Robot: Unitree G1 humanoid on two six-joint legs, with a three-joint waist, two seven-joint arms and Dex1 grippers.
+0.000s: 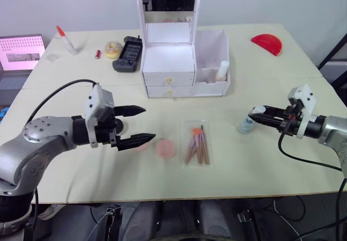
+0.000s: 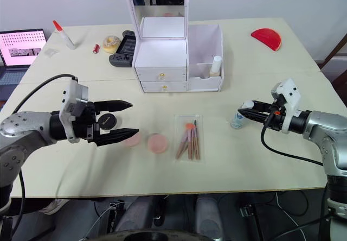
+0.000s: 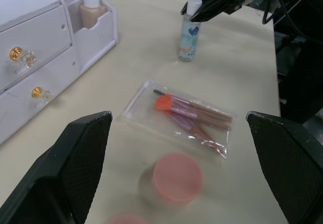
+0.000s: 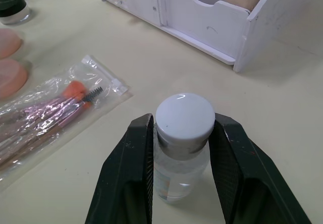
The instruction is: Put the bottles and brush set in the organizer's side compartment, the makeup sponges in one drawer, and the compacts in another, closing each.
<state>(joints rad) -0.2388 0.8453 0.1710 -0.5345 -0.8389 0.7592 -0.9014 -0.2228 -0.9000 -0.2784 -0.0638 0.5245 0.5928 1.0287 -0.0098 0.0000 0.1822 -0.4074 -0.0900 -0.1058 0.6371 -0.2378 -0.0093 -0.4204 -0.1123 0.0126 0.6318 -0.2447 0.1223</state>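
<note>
Left gripper (image 1: 134,125) nearest, fingers spread wide, holding nothing, above the sponges (image 1: 166,148). Brush set (image 1: 197,145) flat on table. Right gripper (image 4: 180,133) clamps the clear bottle (image 4: 180,153), upright on table, right of organizer (image 1: 181,62).

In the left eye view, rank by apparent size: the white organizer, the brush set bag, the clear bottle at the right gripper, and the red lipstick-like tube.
1. White organizer
2. Brush set bag
3. Clear bottle, partly hidden by the right gripper
4. Red tube, farther from the camera, so its true size is less sure
</note>
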